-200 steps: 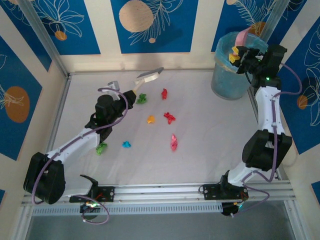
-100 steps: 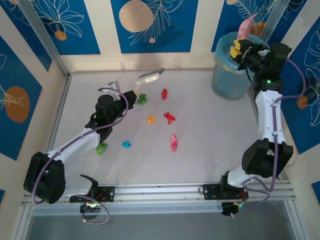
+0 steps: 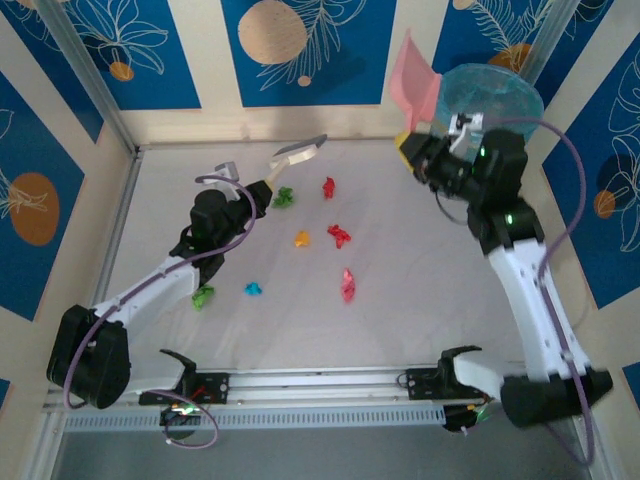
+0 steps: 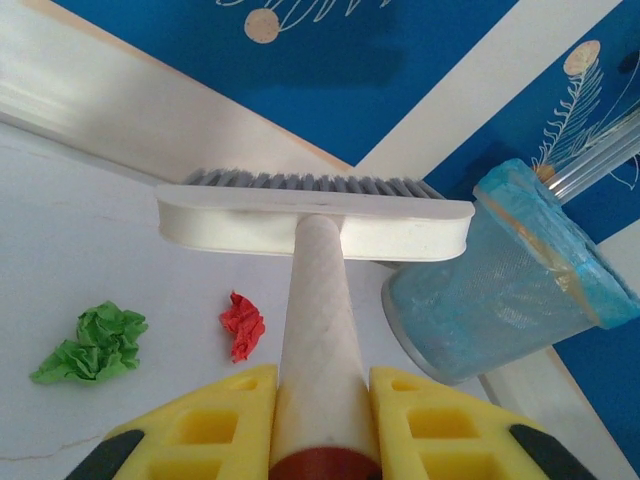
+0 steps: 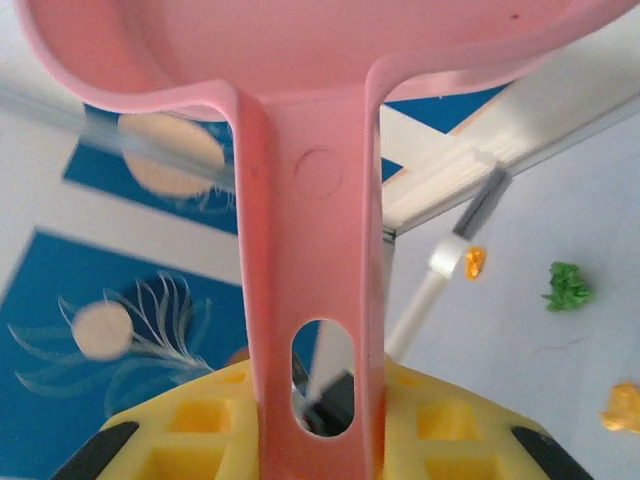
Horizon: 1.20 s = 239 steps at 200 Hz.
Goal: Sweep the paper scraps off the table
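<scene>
**Left gripper** (image 4: pixel 322 400): jaws clamped on the handle of the brush (image 4: pixel 315 215). The bristle head is held out ahead of the fingers, lifted off the table (image 3: pixel 420 280).

**Right gripper** (image 5: pixel 310 400): clamped on the handle of the pink dustpan (image 3: pixel 415 75). The pan is raised and tilted upward, and the blue bin (image 3: pixel 495 95) stands just beside it.

**Paper scraps** (image 3: pixel 340 236): eight countable, loose on the table.
- One green wad (image 4: pixel 95 345) and one red (image 4: pixel 242 325) lie just below the brush head.
- Most of the rest are spread between the two grippers.
- A second green lies back beside the left arm.

**Step, by judgement:** gathering is unfinished, with the pan up by the bin rather than at the scraps.

**Next move calls for:** the pan lowered flat beside the wads and the brush drawn toward it.
</scene>
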Tool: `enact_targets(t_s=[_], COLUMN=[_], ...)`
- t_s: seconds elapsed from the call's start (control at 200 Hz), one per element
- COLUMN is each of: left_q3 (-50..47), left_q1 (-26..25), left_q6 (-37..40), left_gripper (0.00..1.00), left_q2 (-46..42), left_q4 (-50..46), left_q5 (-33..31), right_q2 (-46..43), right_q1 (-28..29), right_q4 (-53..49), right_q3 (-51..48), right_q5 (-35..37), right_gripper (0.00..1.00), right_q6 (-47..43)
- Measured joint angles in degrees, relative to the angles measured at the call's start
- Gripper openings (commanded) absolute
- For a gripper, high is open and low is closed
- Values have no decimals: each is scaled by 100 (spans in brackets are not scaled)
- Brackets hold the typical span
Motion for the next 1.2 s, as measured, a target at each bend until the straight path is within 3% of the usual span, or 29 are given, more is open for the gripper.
enact_targets(t_s=[0.1, 0.21, 0.42, 0.75, 0.995, 1.195], left_q3=[-76, -175, -354, -278, 291, 752], left_q1=[0, 0, 0, -184, -929, -1434], left_q6=[-2, -22, -109, -153, -120, -83], left_gripper=[0, 0, 0, 0, 0, 0], left_q2=[-94, -144, -201, 33, 719, 935], left_q4=[61, 144, 170, 214, 166, -90], left_q5=[-129, -319, -688, -754, -737, -686], right_q2=[-837, -1167, -426, 1373, 2068, 2098], right_q1=[542, 1143, 1729, 2153, 2046, 2022], right_q4=[-160, -472, -1364, -1598, -1532, -1456], right_q3=[-927, -1792, -2771, -2922, -3032, -3032], right_q5=[719, 1731, 3211, 4052, 4336, 4448], right_gripper=[0, 0, 0, 0, 0, 0], right_q6=[-951, -1808, -2455, -2476, -2260, -2135])
